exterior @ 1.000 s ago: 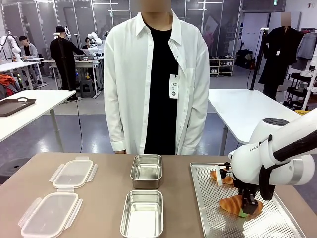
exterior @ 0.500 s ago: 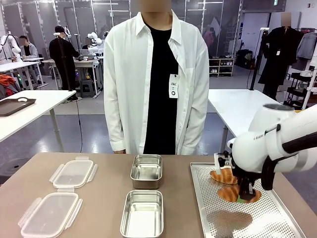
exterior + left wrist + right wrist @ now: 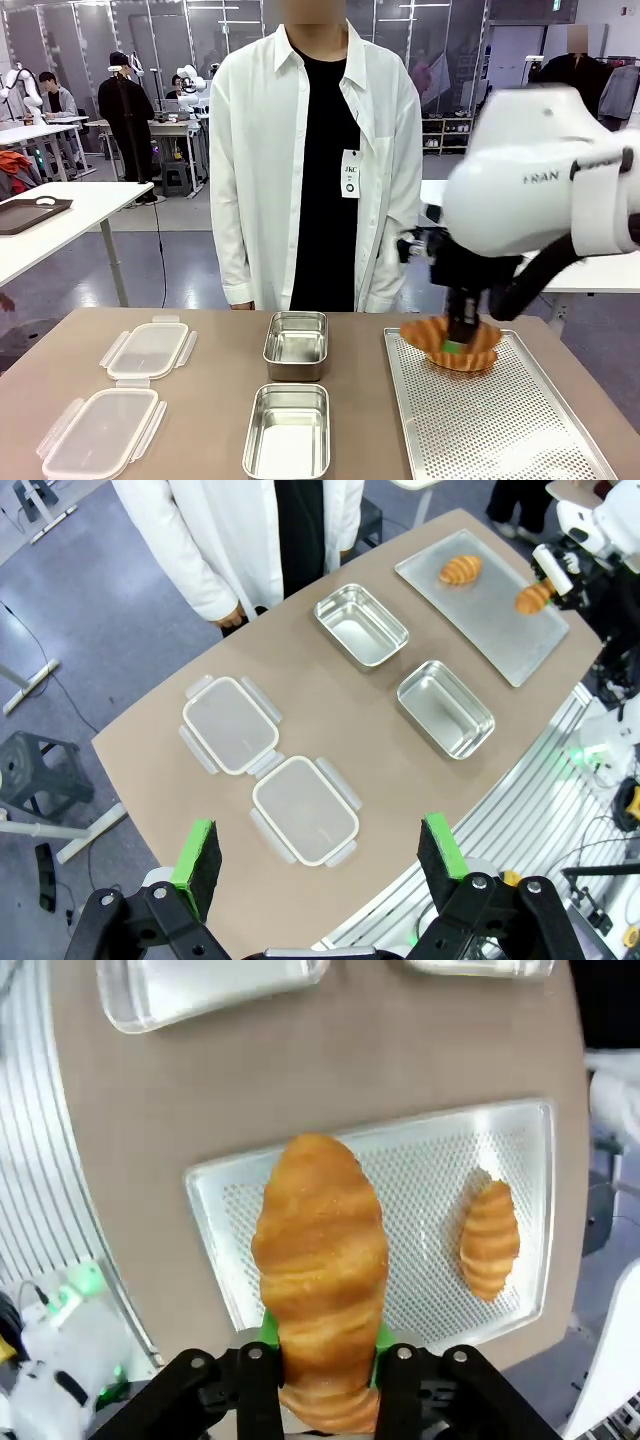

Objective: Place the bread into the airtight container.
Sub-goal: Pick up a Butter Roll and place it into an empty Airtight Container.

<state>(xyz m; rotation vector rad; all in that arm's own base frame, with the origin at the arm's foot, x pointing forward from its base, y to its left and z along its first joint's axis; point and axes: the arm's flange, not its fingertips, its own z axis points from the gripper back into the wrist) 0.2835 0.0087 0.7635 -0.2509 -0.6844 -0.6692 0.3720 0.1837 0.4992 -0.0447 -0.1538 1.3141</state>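
Brown tabletop [image 3: 205, 440] below, the right claw [image 3: 458, 345] hangs pinching a croissant [image 3: 485, 350] above the far end of the perforated tray [image 3: 500, 430]. To my eye it should swing left, centre over the near steel container [image 3: 287, 432], and lower well inside before letting go.

The right hand [image 3: 323, 1345] is clamped on a golden-brown ridged croissant [image 3: 320, 1250], with green pads pressing both flanks. Beyond the hand lies a perforated rectangular metal tray [image 3: 420, 1160] on the brown tabletop [image 3: 300, 1060]. A second croissant [image 3: 489, 1238] rests on the tray, right of the hand.
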